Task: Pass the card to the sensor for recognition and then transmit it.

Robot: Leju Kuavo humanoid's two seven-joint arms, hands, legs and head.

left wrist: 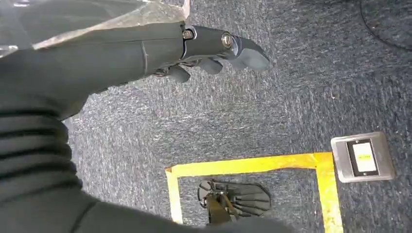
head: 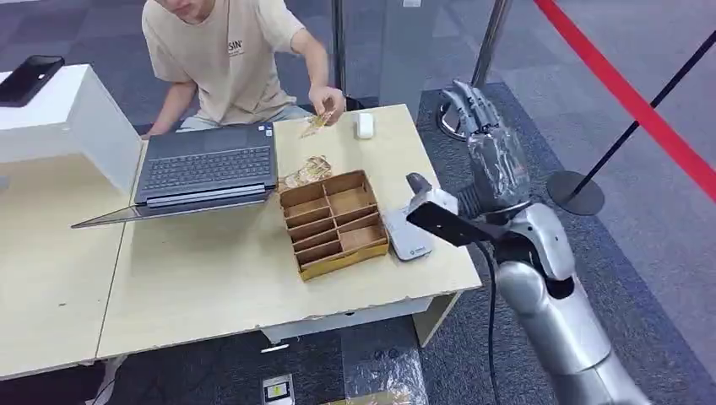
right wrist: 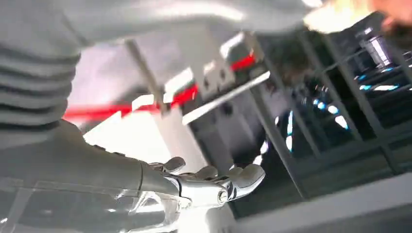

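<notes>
On the table (head: 211, 278), an open laptop (head: 207, 169) sits farthest from the raised right hand (head: 485, 126), then loose cards (head: 306, 173) lying just behind the wooden divided tray (head: 335, 221), with the white sensor (head: 408, 240) at the table edge nearest that arm. A person's hand (head: 328, 103) holds a card (head: 314, 124) well apart from the right hand, which is empty, fingers spread. The left hand (left wrist: 214, 51) hangs over grey carpet, fingers loosely apart, gripping nothing.

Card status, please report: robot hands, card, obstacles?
Right robot hand raised, open, empty. Left robot hand hanging, empty. Card with person's hand. Nothing in the way.
</notes>
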